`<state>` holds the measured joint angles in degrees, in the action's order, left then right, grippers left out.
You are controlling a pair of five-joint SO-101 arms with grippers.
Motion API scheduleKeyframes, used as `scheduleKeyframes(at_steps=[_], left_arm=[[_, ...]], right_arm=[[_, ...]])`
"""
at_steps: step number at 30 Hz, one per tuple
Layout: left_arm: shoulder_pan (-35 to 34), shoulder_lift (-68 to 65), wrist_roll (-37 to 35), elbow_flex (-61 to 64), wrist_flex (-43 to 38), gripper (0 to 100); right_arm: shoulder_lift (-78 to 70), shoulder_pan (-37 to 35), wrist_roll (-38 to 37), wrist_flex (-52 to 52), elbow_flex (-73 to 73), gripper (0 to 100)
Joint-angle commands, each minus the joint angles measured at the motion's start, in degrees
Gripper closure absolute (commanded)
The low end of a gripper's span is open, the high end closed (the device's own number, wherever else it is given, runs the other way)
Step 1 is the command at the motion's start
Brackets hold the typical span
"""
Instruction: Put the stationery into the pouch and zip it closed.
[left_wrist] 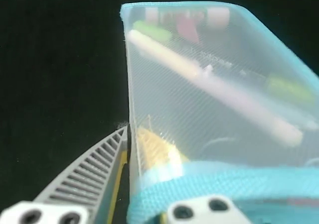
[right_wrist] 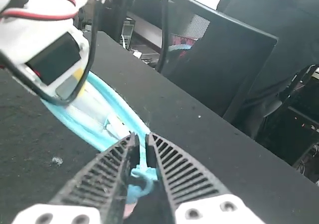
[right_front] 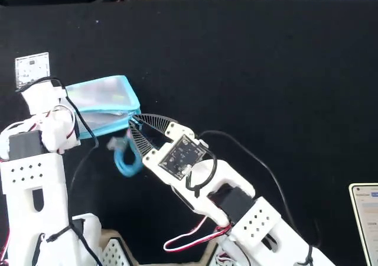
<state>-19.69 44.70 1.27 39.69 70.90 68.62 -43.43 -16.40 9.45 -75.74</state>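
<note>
The light blue mesh pouch (right_front: 103, 103) lies at the left of the black table, with pens and markers showing through its side (left_wrist: 209, 84). My left gripper (right_front: 66, 119) is shut on the pouch's near end; in its wrist view (left_wrist: 132, 154) the ribbed finger (left_wrist: 94, 176) presses against the mesh. My right gripper (right_front: 133, 123) sits at the pouch's right corner, where its black ribbed fingers (right_wrist: 117, 159) are nearly together on the blue zipper pull (right_wrist: 140, 147). A blue strap loop (right_front: 126, 158) hangs beside and below that gripper.
The small white board at the far left is the circuit board of my left wrist camera. A phone or tablet (right_front: 366, 219) rests at the right edge. Behind the table stands a dark chair (right_wrist: 219, 59).
</note>
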Motion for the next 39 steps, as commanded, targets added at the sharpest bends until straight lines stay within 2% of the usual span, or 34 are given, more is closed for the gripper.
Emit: scheduleKeyframes(at_steps=[1,4,9,13,17,20,28,39], left_arm=[[-7.2,-0.2,-5.5,-2.2,0.7,97],[-10.5,-0.3,-7.7,-2.7,0.5,97],[-11.6,-0.3,-9.9,-2.7,0.5,97],[-11.3,-0.3,-9.9,-2.4,0.5,97],[-11.3,-0.3,-9.8,-2.4,0.4,97],[-11.3,-0.3,-9.8,-2.4,0.4,97],[-11.3,-0.3,-9.8,-2.4,0.4,97],[-9.4,-0.3,-9.8,-2.3,0.9,97]], right_arm=[[1.2,0.2,-0.2,2.2,1.2,85.8],[1.1,-2.9,-0.4,4.3,1.2,77.0],[-3.2,-5.9,0.0,-0.9,-1.6,76.6],[-15.5,-5.9,0.1,-7.6,-0.1,76.6],[-27.9,-5.8,5.5,-11.4,4.6,76.6],[-32.6,-5.8,6.8,-11.8,7.3,76.6],[-30.4,-6.0,6.9,-12.4,8.0,76.6],[-36.2,-5.9,6.9,-25.1,8.0,76.6]])
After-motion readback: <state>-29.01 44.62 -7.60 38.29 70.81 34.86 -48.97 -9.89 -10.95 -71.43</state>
